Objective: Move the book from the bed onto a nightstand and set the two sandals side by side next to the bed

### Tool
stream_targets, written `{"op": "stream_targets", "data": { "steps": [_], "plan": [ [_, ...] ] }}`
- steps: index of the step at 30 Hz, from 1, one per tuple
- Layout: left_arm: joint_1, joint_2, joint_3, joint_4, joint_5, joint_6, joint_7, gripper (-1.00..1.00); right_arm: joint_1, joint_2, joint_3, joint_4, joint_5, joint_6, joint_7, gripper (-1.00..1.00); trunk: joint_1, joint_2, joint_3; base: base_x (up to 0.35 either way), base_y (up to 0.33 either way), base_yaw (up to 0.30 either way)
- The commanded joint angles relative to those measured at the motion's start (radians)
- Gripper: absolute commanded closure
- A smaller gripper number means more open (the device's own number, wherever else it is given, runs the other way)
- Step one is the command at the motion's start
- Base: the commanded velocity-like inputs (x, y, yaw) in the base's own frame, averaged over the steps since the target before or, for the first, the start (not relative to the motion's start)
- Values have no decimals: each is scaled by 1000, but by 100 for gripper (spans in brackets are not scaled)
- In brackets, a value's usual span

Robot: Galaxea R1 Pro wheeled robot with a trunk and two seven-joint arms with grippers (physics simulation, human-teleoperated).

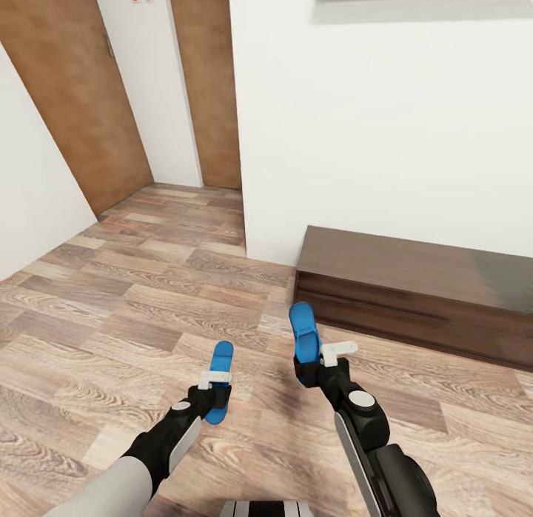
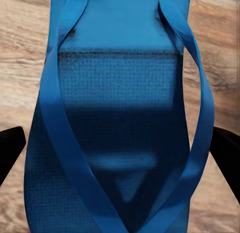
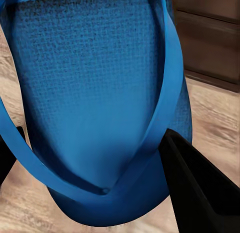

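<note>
The left gripper (image 1: 215,392) is clamped on one blue sandal (image 1: 219,376), its black fingers (image 2: 10,148) pressed against the sole's two edges. The right gripper (image 1: 317,363) grips the other blue sandal (image 1: 304,332) the same way, one finger (image 3: 192,183) against the sole's edge. Both sandals are held above the wood-plank floor (image 1: 126,317). Just beyond the right-hand sandal a long low dark-brown cabinet (image 1: 414,291) stands against the white wall (image 1: 385,132). Two tan doors (image 1: 66,95) are farther off to the left.
</note>
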State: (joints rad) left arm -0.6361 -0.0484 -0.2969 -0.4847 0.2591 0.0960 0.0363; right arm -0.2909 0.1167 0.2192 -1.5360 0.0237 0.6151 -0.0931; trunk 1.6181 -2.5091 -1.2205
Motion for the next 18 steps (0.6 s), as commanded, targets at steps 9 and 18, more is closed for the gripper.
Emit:
{"op": "stream_targets", "data": {
  "steps": [9,18],
  "plan": [
    [0,0,-5,0,9,3,4,100,-1,0,0,-1,1,6,-7,100,-4,2,34,0,0,0],
    [-1,0,-6,1,8,-3,4,100,-1,0,0,-1,1,6,-7,100,-8,4,69,0,0,0]
  ]
}}
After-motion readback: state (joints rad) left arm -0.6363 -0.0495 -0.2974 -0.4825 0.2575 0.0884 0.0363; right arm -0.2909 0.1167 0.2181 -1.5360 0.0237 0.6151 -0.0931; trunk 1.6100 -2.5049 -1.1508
